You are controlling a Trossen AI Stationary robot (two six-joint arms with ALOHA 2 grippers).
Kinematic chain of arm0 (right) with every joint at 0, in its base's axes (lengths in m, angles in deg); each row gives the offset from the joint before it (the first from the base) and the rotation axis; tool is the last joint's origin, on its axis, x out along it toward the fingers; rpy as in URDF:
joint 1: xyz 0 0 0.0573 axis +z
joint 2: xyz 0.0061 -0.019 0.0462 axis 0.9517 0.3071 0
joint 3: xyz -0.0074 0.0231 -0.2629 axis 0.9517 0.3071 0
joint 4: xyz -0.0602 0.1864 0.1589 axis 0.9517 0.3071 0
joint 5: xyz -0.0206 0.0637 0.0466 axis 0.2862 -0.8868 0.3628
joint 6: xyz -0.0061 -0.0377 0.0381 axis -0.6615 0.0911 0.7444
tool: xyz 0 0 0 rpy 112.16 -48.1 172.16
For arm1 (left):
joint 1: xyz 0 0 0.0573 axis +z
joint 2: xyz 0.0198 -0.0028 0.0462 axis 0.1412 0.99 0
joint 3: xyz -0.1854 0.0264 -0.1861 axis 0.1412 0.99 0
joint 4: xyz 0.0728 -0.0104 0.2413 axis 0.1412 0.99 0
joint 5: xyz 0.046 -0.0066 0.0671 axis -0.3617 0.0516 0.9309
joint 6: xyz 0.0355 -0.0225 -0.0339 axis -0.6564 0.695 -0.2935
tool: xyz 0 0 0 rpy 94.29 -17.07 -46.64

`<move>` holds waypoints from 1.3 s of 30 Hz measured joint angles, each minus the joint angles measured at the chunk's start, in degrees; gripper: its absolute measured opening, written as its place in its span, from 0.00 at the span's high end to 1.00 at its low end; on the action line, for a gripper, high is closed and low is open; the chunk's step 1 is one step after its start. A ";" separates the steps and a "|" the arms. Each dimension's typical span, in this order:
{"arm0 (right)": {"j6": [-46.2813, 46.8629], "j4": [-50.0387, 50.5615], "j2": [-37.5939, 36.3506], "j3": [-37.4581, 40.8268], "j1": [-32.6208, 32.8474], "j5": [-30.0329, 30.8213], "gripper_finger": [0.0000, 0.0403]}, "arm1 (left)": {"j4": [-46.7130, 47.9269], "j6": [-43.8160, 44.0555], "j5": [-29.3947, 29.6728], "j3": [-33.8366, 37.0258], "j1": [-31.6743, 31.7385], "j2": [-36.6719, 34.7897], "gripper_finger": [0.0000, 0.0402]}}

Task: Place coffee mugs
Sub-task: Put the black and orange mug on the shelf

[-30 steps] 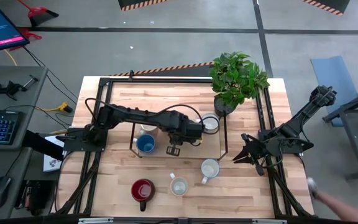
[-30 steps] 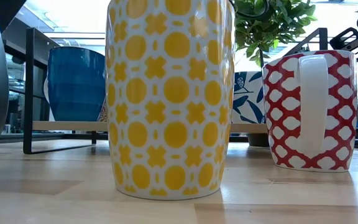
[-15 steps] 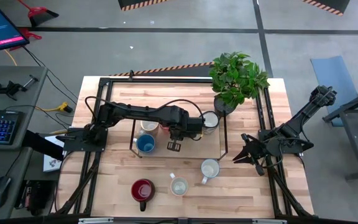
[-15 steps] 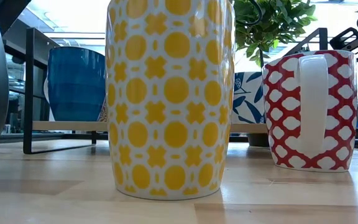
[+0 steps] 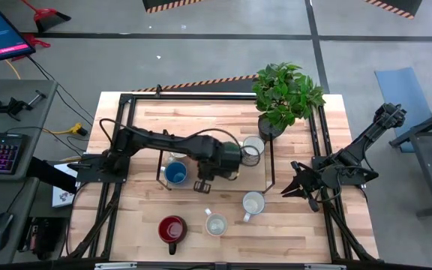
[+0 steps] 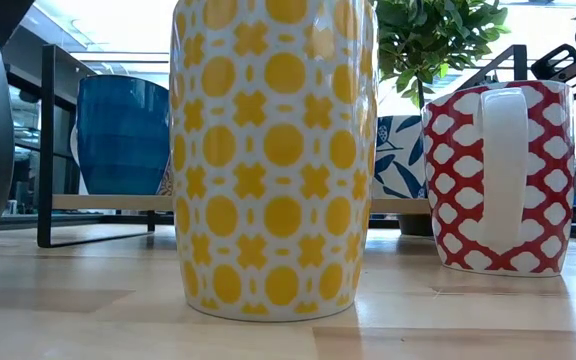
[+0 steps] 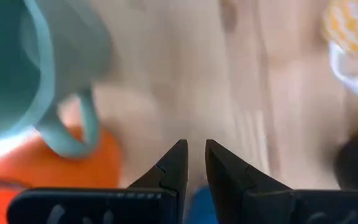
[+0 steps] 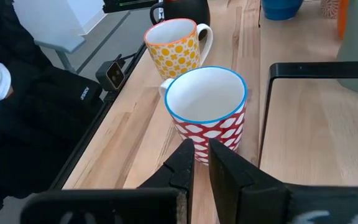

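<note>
Wooden bench (image 5: 201,120) carrying a black wire rack (image 5: 270,169), a potted plant (image 5: 285,94) at the far right corner and two dark arms. Seen from above: six mugs counted, namely blue mug (image 5: 175,174) and two pale mugs (image 5: 253,147) in the rack area, then dark mug with red interior (image 5: 172,228), yellow-patterned mug (image 5: 216,223) and red-patterned mug (image 5: 253,202) on the near bench. Left tool (image 5: 202,184) just beside the blue mug, fingers nearly together, nothing gripped. Right tool (image 5: 297,187) parked at the right edge, fingers close together, nothing held. Low view shows the yellow circle-and-cross pattern, red lattice and a blue-leaf mug (image 6: 401,155) behind. Left wrist view shows a teal mug (image 7: 23,68) and an orange object (image 7: 73,165), both blurred. No legible writing.
</note>
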 joint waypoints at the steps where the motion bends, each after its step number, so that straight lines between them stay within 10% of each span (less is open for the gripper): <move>1: -0.02 0.00 0.00 0.00 0.00 0.00 0.93 | 1.19 0.49 -0.01 0.00 -0.84 -0.47 0.88; 17: 7.92 -2.86 0.07 0.00 0.00 -0.23 0.93 | 7.67 15.44 -9.07 1.99 -20.32 -9.70 0.88; 39: 3.48 -20.89 11.06 0.00 0.00 -0.62 0.92 | -5.62 45.72 3.68 21.94 -32.39 -15.85 0.83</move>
